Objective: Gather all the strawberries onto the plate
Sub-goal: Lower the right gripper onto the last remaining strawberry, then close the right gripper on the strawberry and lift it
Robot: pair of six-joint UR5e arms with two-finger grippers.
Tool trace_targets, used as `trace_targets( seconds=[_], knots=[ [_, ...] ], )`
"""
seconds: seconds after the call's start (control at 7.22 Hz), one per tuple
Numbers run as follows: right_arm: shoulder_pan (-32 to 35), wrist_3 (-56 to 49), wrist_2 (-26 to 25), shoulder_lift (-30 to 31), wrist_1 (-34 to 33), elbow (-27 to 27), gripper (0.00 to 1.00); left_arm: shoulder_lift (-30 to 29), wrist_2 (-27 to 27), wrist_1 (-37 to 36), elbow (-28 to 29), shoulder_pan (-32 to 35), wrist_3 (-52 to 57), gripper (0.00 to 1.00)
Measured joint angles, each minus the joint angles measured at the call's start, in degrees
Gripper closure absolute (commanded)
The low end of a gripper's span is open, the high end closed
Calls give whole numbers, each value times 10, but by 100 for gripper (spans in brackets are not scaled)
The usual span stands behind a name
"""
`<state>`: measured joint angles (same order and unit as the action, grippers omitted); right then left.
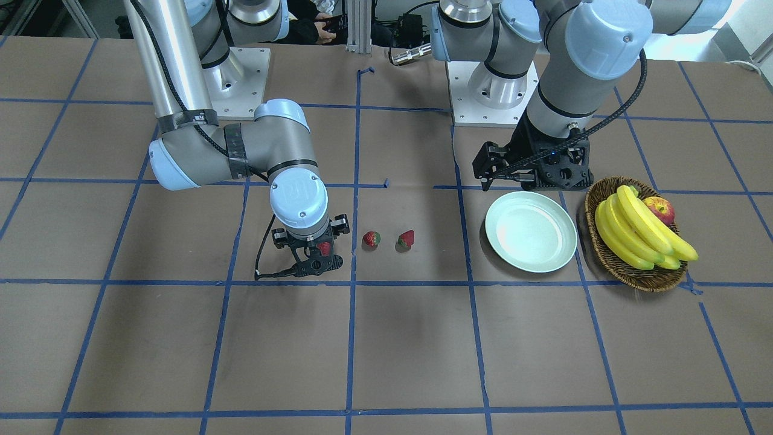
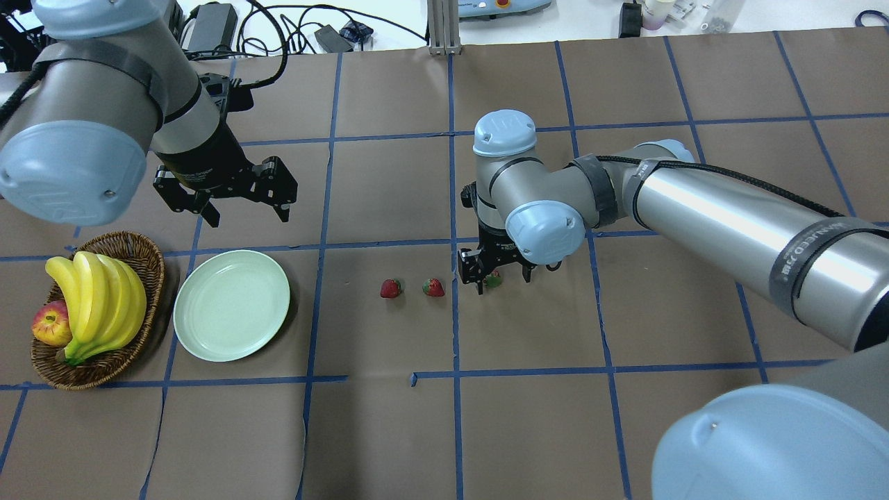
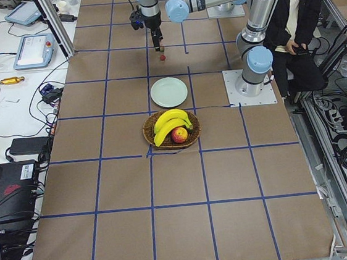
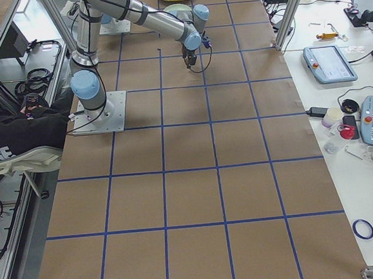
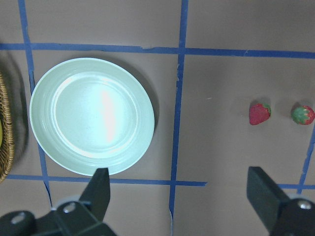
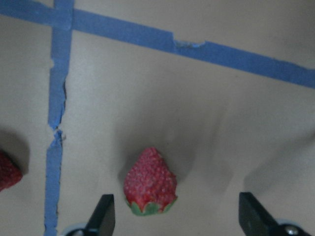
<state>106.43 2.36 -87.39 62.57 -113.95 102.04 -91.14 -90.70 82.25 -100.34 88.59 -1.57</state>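
right gripper (image 6: 174, 216) is down low at the table, jaws spread wide, nothing gripped. a strawberry (image 6: 150, 183) lies on the paper right between its fingers, and neither one touches it. just out to the side, across the blue tape line, there's the second strawberry (image 2: 433, 287), and the third strawberry (image 2: 390, 288) close past that. farther the same way, the plate (image 2: 231, 305), bare. left gripper (image 2: 246, 208) hangs up above the table near the plate, jaws apart, holding nothing. farthest out from the right gripper, the basket (image 2: 154, 271) with bananas (image 2: 97, 298) and an apple (image 2: 50, 325).
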Motion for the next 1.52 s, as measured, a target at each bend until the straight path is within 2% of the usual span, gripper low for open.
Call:
trace_targets(
  seconds=[0.14,0.28,0.42,0.55,1.11,1.52],
  knots=[
    [0,0,0,-2,-1,1,46,0,0,0,0,0,0,0],
    [0,0,0,-3,-1,0,75,0,0,1,0,0,0,0],
    [0,0,0,-3,-1,-2,97,0,0,1,0,0,0,0],
    [0,0,0,-3,-1,-4,100,0,0,1,-1,0,0,0],
    [0,3,-1,2,-16,-18,100,0,0,1,-5,0,0,0],
    [1,11,-1,11,-10,-82,100,1,0,0,-2,-1,1,0]
  ],
)
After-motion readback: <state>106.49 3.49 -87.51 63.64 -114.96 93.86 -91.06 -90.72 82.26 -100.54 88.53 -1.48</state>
